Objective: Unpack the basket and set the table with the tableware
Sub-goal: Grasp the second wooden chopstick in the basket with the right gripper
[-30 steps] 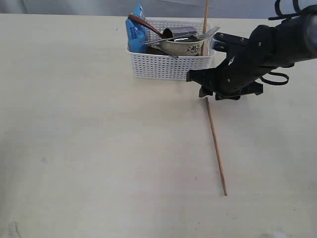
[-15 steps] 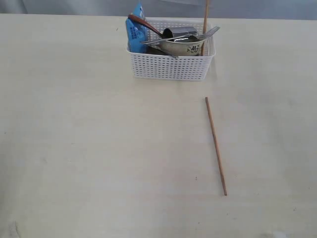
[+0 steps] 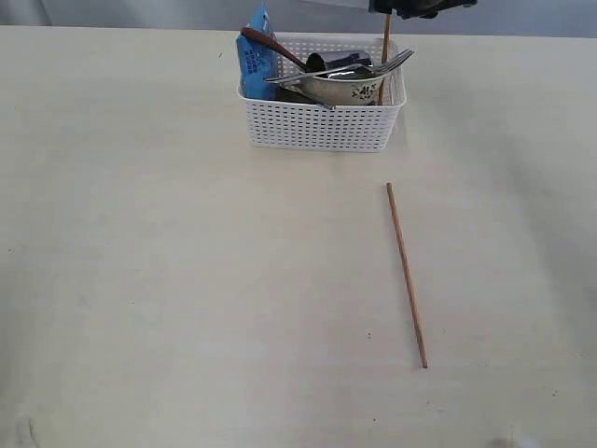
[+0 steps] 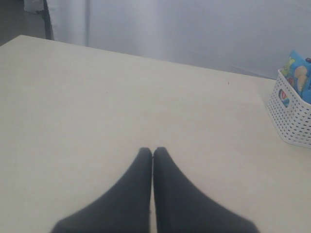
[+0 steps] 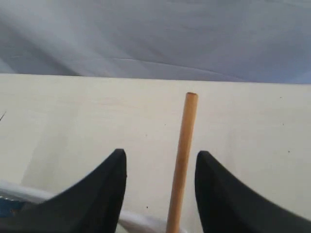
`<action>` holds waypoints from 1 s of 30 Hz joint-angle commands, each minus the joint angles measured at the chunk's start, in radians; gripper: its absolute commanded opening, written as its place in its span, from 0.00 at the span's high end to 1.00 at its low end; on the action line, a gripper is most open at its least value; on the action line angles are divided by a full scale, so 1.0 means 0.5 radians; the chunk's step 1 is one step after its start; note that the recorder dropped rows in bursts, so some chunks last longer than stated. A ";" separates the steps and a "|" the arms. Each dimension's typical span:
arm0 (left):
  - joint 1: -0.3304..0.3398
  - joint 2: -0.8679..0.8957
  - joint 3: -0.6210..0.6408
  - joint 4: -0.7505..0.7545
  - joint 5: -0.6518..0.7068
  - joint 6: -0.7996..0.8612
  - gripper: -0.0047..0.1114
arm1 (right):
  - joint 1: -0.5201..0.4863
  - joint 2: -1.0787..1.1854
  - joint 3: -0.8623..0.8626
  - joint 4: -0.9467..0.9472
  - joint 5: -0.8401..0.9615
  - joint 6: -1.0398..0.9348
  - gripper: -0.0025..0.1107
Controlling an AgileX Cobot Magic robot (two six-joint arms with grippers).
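The white basket [image 3: 322, 119] stands at the far middle of the table [image 3: 168, 261]. It holds the floral bowl [image 3: 353, 90], a steel fork [image 3: 378, 66], a steel mug [image 3: 341, 60], a wooden spoon [image 3: 270, 43] and one chopstick [image 3: 384, 54] standing upright. A second chopstick [image 3: 407, 273] lies flat on the table in front of the basket. My right gripper [image 3: 422, 7] hangs over the basket's far right corner. In the right wrist view, my right gripper [image 5: 161, 154] is open with the upright chopstick [image 5: 183, 155] between its fingers, untouched. My left gripper [image 4: 153, 151] is shut and empty, high over bare table.
A blue snack packet [image 3: 256, 56] stands at the basket's left end, and the left wrist view shows this blue snack packet [image 4: 300, 77] above the basket's corner [image 4: 291, 119]. A grey backdrop runs behind the table's far edge.
My right arm left the spot beside the lying chopstick, went out of view, and is now at the top edge over the basket. The lying chopstick has not moved.
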 commanded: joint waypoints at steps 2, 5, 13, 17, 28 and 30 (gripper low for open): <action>0.006 -0.006 0.008 -0.023 -0.002 0.002 0.96 | -0.009 0.085 -0.099 -0.021 -0.035 0.004 0.59; 0.006 -0.006 0.008 -0.023 -0.002 0.002 0.96 | -0.013 0.103 -0.103 -0.021 -0.082 0.004 0.59; 0.006 -0.006 0.008 -0.023 -0.002 0.002 0.96 | -0.043 0.118 -0.103 -0.021 -0.109 0.004 0.64; 0.006 -0.006 0.008 -0.023 -0.002 0.002 0.96 | -0.043 0.118 -0.103 -0.021 -0.109 0.004 0.82; 0.006 -0.006 0.008 -0.023 -0.002 0.002 0.96 | -0.043 0.113 -0.103 -0.017 -0.109 0.004 0.98; 0.006 -0.006 0.008 -0.023 -0.002 0.002 0.96 | -0.043 0.097 -0.103 -0.017 -0.109 0.004 0.98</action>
